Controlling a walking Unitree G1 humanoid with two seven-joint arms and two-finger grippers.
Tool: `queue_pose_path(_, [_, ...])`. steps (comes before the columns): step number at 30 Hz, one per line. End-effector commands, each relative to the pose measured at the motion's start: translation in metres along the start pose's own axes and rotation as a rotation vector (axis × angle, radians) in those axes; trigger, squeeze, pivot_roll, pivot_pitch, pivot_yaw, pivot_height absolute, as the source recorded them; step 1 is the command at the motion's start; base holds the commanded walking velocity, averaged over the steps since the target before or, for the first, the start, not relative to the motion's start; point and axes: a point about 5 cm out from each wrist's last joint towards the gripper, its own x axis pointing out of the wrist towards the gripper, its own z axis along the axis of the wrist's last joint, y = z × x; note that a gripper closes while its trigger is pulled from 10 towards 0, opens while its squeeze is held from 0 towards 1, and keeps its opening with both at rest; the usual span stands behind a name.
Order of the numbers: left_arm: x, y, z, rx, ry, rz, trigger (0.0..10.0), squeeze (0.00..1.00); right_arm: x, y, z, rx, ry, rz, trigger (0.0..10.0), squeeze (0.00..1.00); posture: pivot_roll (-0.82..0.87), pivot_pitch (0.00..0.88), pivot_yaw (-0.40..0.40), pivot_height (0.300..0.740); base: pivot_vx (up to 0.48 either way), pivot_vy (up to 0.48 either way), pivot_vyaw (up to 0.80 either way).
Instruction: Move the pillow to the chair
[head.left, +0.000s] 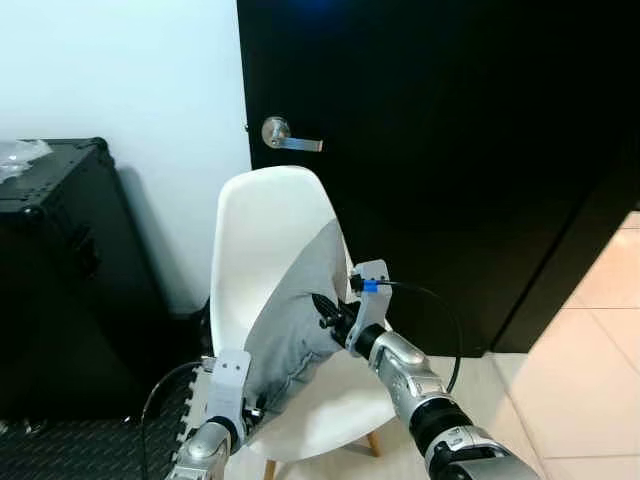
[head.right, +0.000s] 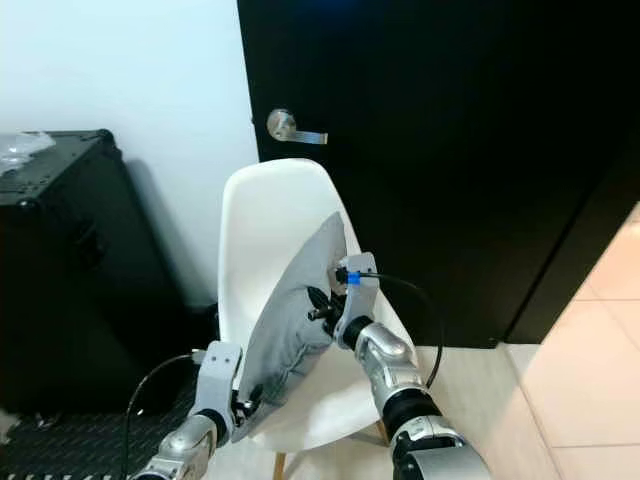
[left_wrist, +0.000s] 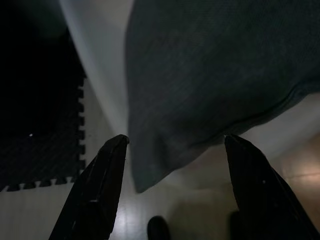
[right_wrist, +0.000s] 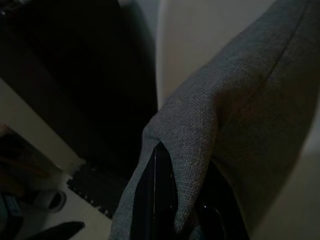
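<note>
Two silver arms reach toward a white moulded plastic chair (head.left: 268, 230) that stands before a black door (head.left: 450, 150) with a silver lever handle (head.left: 283, 135). A grey fabric pillow (head.left: 298, 320) leans on edge against the chair's backrest, its lower end hanging past the seat's edge and its upper corner pointing toward one o'clock. The right gripper (head.left: 328, 312) is at the pillow's three o'clock edge, its jaws clenched on a fold of the grey cloth, which wraps over the black fingers (right_wrist: 159, 200) in the right wrist view. The left gripper (left_wrist: 172, 145) sits at the pillow's lower corner near seven o'clock, its jaws spread wide and released, with the corner of the pillow hanging between the two fingertips without touching either. At nine o'clock of the chair stands a large black hard case (head.left: 60, 270) against the white wall. Beneath it lies a dark interlocking foam mat (left_wrist: 40, 155), and pale floor tiles (head.left: 590, 360) stretch away at four o'clock.
</note>
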Motion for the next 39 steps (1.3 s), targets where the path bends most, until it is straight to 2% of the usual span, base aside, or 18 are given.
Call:
queue_pose_path(1, [0.000, -0.002, 0.001, -0.003, -0.001, -0.002, 10.0, 0.00, 0.003, 0.002, 0.010, -0.024, -0.040, 0.014, 10.0, 0.00, 0.03, 0.000, -0.028, 0.740, 0.000, 0.000, 0.00])
queue_pose_path(10, [0.000, 0.000, -0.001, 0.011, 0.011, 0.004, 10.0, 0.00, 0.003, 0.004, 0.008, -0.010, -0.034, 0.030, 10.0, 0.00, 0.03, 0.000, -0.027, 0.740, 0.000, 0.000, 0.00])
queue_pose_path(13, [0.001, 0.000, 0.000, 0.040, 0.010, 0.014, 10.0, 0.00, 0.004, 0.006, 0.007, 0.017, -0.032, 0.042, 10.0, 0.00, 0.03, 0.000, -0.025, 0.740, 0.000, 0.000, 0.00])
queue_pose_path(16, [0.001, 0.007, 0.003, 0.126, 0.008, 0.079, 10.0, 0.00, 0.008, 0.014, 0.008, 0.099, -0.038, 0.089, 10.0, 0.00, 0.03, 0.000, -0.028, 0.740, 0.000, 0.000, 0.00])
queue_pose_path(18, [0.001, 0.011, 0.004, 0.144, 0.007, 0.106, 10.0, 0.00, 0.009, 0.016, 0.007, 0.103, -0.025, 0.093, 10.0, 0.00, 0.04, 0.000, -0.030, 0.740, 0.000, 0.000, 0.00])
queue_pose_path(20, [0.001, 0.023, 0.005, 0.183, 0.009, 0.183, 10.0, 0.00, 0.012, 0.020, -0.001, 0.053, 0.042, 0.072, 10.0, 0.00, 0.04, 0.000, -0.034, 0.740, 0.000, 0.000, 0.00])
queue_pose_path(22, [0.001, 0.023, 0.005, 0.183, 0.009, 0.183, 10.0, 0.00, 0.012, 0.020, -0.001, 0.053, 0.042, 0.072, 10.0, 0.00, 0.04, 0.000, -0.034, 0.740, 0.000, 0.000, 0.00])
queue_pose_path(26, [-0.001, 0.036, 0.006, 0.199, 0.012, 0.253, 10.0, 0.00, 0.013, 0.023, -0.008, 0.021, 0.085, 0.056, 10.0, 0.00, 0.06, 0.000, -0.039, 0.740, 0.000, 0.000, 0.00])
queue_pose_path(33, [-0.001, 0.035, 0.007, 0.206, 0.005, 0.261, 10.0, 0.00, 0.014, 0.025, -0.009, 0.020, 0.113, 0.063, 10.0, 0.00, 0.06, 0.000, -0.037, 0.730, 0.000, 0.000, 0.00])
queue_pose_path(39, [0.001, 0.031, 0.011, 0.218, -0.010, 0.264, 10.0, 0.00, 0.015, 0.024, -0.009, 0.014, 0.124, 0.060, 10.0, 0.00, 0.06, 0.000, -0.035, 0.695, 0.000, 0.000, 0.00])
